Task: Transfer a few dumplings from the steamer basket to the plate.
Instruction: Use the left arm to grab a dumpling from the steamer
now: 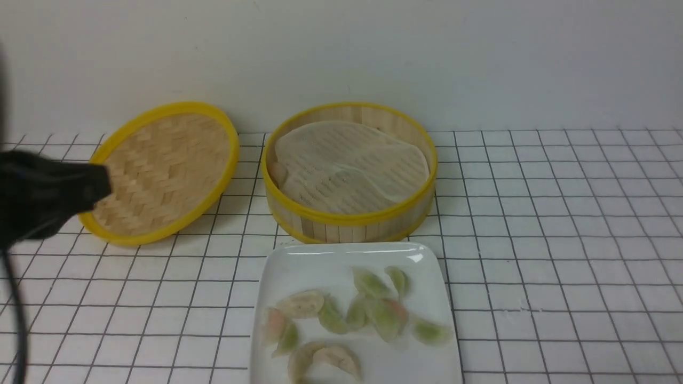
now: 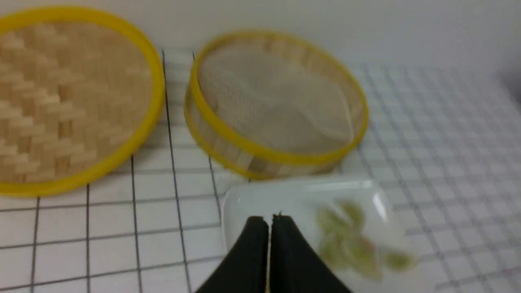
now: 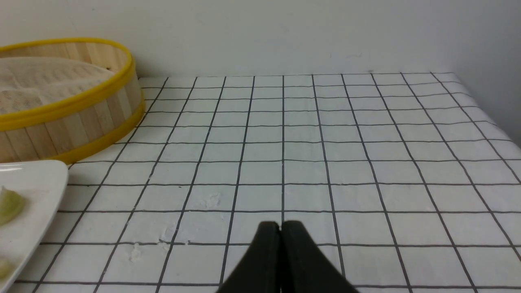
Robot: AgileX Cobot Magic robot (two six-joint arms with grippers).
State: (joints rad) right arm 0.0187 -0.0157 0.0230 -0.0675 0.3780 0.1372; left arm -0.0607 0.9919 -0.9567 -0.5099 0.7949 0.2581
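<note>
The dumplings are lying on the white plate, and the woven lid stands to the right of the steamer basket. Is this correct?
Not quite: the woven lid is to the left of the steamer basket, as the front view shows. The dumplings are indeed on the white plate.

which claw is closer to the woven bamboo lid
Left. The left claw hovers near the lid, its arm entering beside it in the front view; the right claw is out of that view, and its wrist view shows the steamer basket but no lid.
</note>
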